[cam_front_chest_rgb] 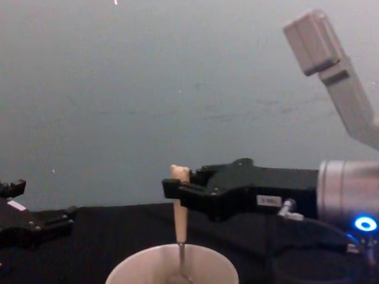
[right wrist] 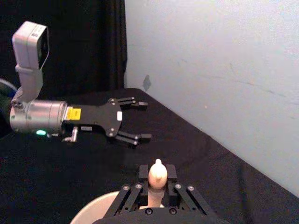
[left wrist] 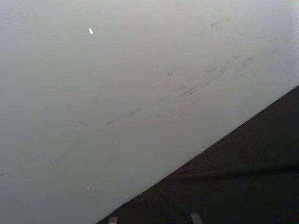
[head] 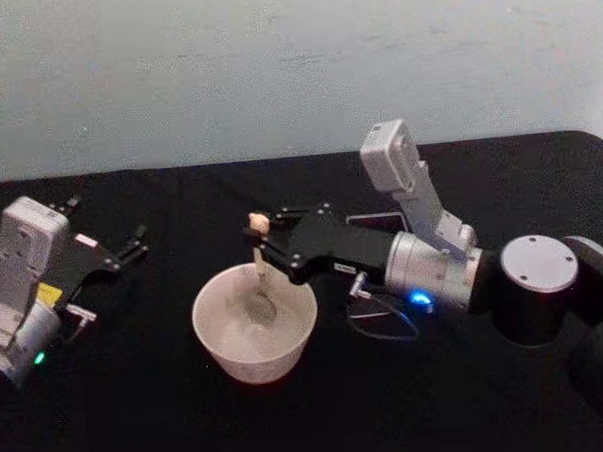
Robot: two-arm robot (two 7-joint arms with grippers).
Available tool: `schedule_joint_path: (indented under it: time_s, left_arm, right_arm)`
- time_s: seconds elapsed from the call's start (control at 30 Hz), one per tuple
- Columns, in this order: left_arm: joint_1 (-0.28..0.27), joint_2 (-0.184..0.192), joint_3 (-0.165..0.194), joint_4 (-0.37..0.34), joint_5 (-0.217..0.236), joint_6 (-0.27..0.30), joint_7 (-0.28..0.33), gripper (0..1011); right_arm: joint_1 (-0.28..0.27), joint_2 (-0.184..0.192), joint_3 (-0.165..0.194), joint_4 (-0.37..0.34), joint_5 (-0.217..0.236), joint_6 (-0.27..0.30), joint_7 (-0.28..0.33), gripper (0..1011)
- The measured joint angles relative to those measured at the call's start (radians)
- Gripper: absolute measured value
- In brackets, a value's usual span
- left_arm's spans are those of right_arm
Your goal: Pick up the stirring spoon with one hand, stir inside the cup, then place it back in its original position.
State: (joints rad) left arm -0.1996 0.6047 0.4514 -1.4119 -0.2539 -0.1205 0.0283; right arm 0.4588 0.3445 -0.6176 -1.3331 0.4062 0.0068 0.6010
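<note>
Stirring spoon (head: 259, 273), a thin cream stick topped with a tiny bear head, is standing nearly upright with its small bowl down inside the wide round cream-white cup (head: 257, 363) on our black-clothed table (head: 140, 423). We are pinching its handle just under the bear head with our right gripper (head: 257, 240), the black two-finger one on the silver wrist, which is reaching in level above the cup's rim. Our left gripper (head: 109, 222) is hovering well apart over the table's left side, fingers spread wide.
</note>
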Motion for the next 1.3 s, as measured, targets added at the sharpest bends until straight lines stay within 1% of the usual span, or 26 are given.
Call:
schedule_joint_path:
  time_s: [0.17, 0.27, 0.33, 0.37, 0.5, 0.6, 0.73, 0.83, 0.9, 1.0, 1.03, 1.13, 1.17, 1.3]
  left_arm:
    - [0.0, 0.0, 0.0, 0.0, 0.0, 0.0, 0.0, 1001]
    - [0.0, 0.0, 0.0, 0.0, 0.0, 0.0, 0.0, 1001]
    - [0.0, 0.0, 0.0, 0.0, 0.0, 0.0, 0.0, 1001]
    - [0.0, 0.0, 0.0, 0.0, 0.0, 0.0, 0.0, 1001]
    - [0.0, 0.0, 0.0, 0.0, 0.0, 0.0, 0.0, 1001]
    - [0.0, 0.0, 0.0, 0.0, 0.0, 0.0, 0.0, 1001]
    - [0.0, 0.0, 0.0, 0.0, 0.0, 0.0, 0.0, 1001]
    - [0.0, 0.0, 0.0, 0.0, 0.0, 0.0, 0.0, 1001]
    - [0.0, 0.0, 0.0, 0.0, 0.0, 0.0, 0.0, 1001]
    - [0.0, 0.0, 0.0, 0.0, 0.0, 0.0, 0.0, 1001]
    - [0.0, 0.0, 0.0, 0.0, 0.0, 0.0, 0.0, 1001]
    - [0.0, 0.0, 0.0, 0.0, 0.0, 0.0, 0.0, 1001]
    - [0.0, 0.0, 0.0, 0.0, 0.0, 0.0, 0.0, 1001]
    - [0.0, 0.0, 0.0, 0.0, 0.0, 0.0, 0.0, 1001]
  right_arm:
    - [-0.024, 0.04, 0.01, -0.035, 0.007, -0.001, 0.025, 214]
    - [-0.051, 0.076, 0.018, -0.075, 0.022, 0.0, 0.046, 214]
    - [-0.061, 0.089, 0.02, -0.091, 0.029, 0.002, 0.054, 214]
    - [-0.071, 0.101, 0.021, -0.105, 0.036, 0.004, 0.062, 214]
    - [-0.084, 0.115, 0.019, -0.128, 0.048, 0.007, 0.071, 214]
    - [-0.09, 0.118, 0.012, -0.141, 0.053, 0.01, 0.075, 214]
    - [-0.092, 0.11, 0.0, -0.148, 0.054, 0.014, 0.072, 214]
    - [-0.089, 0.094, -0.011, -0.148, 0.053, 0.021, 0.059, 214]
    - [-0.082, 0.076, -0.018, -0.14, 0.048, 0.026, 0.041, 214]
    - [-0.068, 0.05, -0.025, -0.121, 0.035, 0.033, 0.015, 214]
    - [-0.059, 0.035, -0.027, -0.106, 0.027, 0.034, 0.002, 214]
    - [-0.044, 0.014, -0.029, -0.083, 0.014, 0.035, -0.017, 214]
    - [-0.035, 0.002, -0.029, -0.066, 0.006, 0.034, -0.026, 214]
    - [-0.015, -0.019, -0.019, -0.033, -0.008, 0.033, -0.045, 214]
